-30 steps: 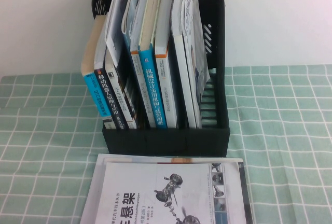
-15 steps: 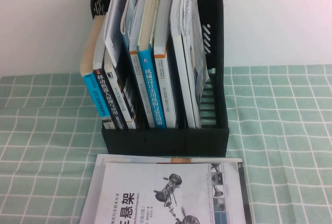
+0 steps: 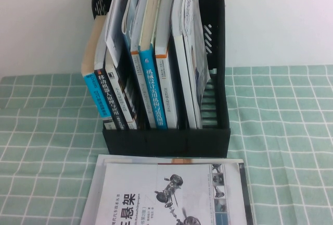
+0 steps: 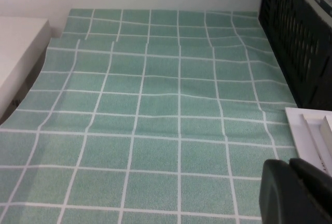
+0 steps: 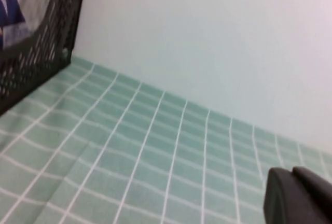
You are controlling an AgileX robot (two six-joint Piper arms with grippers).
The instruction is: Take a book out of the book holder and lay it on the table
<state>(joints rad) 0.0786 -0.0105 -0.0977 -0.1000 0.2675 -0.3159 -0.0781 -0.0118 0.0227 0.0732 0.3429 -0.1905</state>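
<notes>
the book (image 3: 171, 196) lies flat on the bench (image 3: 47, 131), near the book holder (image 3: 166, 140); thin, floppy, best pinched at an edge. left gripper (image 4: 298, 193) and right gripper (image 5: 301, 197) hover aside, jaws' state unclear.

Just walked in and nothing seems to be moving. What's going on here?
Nothing is being handled. The book lies flat on the table, in front of the book holder, which holds other books. Neither arm shows in the high view. The left gripper and right gripper hang over bare cloth, holding nothing visible.
</notes>
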